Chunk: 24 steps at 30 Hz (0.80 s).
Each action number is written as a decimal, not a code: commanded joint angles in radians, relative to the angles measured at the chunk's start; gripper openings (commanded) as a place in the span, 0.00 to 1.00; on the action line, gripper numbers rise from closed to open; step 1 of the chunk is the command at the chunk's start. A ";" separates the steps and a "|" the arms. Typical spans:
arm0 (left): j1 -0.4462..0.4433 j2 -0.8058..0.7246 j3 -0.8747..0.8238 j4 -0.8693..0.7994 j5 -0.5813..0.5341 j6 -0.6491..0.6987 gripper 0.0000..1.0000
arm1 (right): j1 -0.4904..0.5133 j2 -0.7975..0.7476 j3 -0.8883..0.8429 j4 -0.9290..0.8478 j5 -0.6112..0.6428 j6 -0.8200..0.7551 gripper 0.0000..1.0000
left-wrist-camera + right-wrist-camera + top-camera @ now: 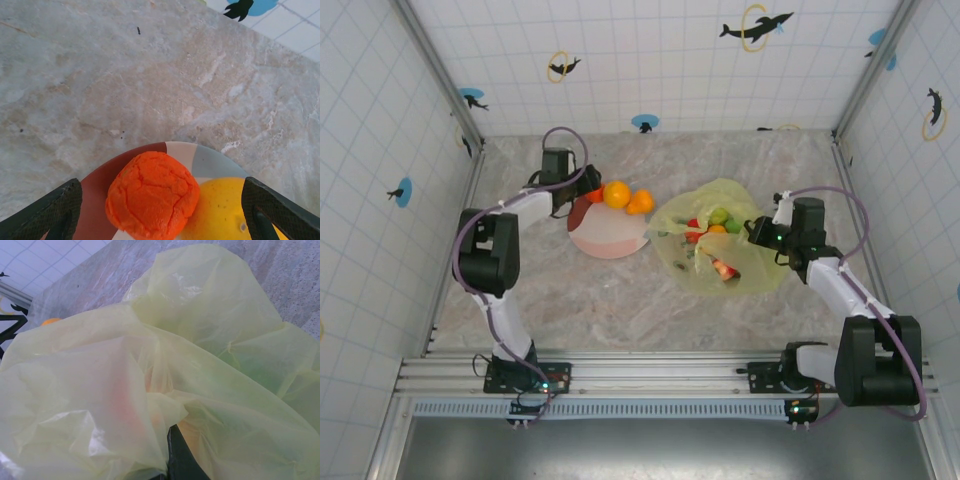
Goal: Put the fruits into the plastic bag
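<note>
Left gripper (586, 192): open wide, poised over far edge of plate (610, 240), left of centre on table (570, 300). In wrist view, fingers (50, 210) flank two fruits lying on plate. Red-orange fruit (152, 195) midway between jaws, touched by neither. Yellow fruit (220, 210) pressed against its right side, close to right-hand finger; contact there hard to tell. Rim of plate just beyond both, bare marble past that.

From above, orange fruit (640, 202) just right of yellow one, touching it, at far-right edge of plate; on rim or just off it, cannot tell.

Right gripper (752, 232): closed, pinching right edge of bag (750, 275). In wrist view, yellow-green film bunched and creased around dark finger (180, 460), billowing up and away from it, faint orange and green tints showing through.

Bag: flat on table right of plate, just beside it, mouth spread upward. Bagged fruits (718, 222): red, green and orange in a tight cluster at far side. Reddish fruit (723, 268) apart from these, nearer, under film.
</note>
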 commanded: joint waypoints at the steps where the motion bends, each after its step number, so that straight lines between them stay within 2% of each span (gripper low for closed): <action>1: 0.002 0.040 0.048 -0.032 0.037 0.026 0.83 | 0.004 -0.004 -0.017 0.026 -0.007 -0.004 0.00; 13: 0.002 0.135 0.092 -0.045 0.059 0.029 0.79 | 0.004 -0.003 -0.019 0.023 -0.007 -0.003 0.00; 24: 0.002 0.144 0.064 -0.040 0.050 0.030 0.75 | 0.004 -0.001 -0.021 0.024 -0.006 -0.002 0.00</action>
